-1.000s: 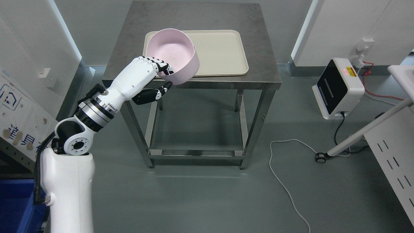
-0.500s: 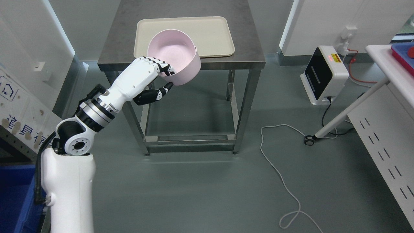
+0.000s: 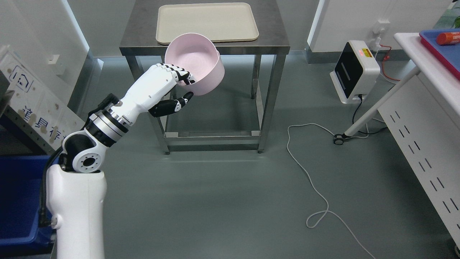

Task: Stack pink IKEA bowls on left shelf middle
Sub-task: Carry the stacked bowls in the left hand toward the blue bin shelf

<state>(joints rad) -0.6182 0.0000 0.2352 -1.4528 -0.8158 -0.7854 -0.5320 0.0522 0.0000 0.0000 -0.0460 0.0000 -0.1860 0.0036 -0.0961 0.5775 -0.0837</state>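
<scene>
1. Left hand (image 3: 163, 84) holds the pink bowl (image 3: 196, 64) in the air, in front of the worktop (image 3: 273, 32).
2. Fingers (image 3: 179, 75) hook over the bowl's near rim, tips inside; thumb (image 3: 172, 105) sits just below the wall, contact unclear.
3. Bowl tilts, mouth facing up and toward the camera.
4. Beyond the fingers, a beige tray (image 3: 222, 21) lies on the worktop, apart from the bowl.

Open floor (image 3: 222, 201) ahead, steel table (image 3: 273, 43) behind, white cable (image 3: 312, 187) trailing right
</scene>
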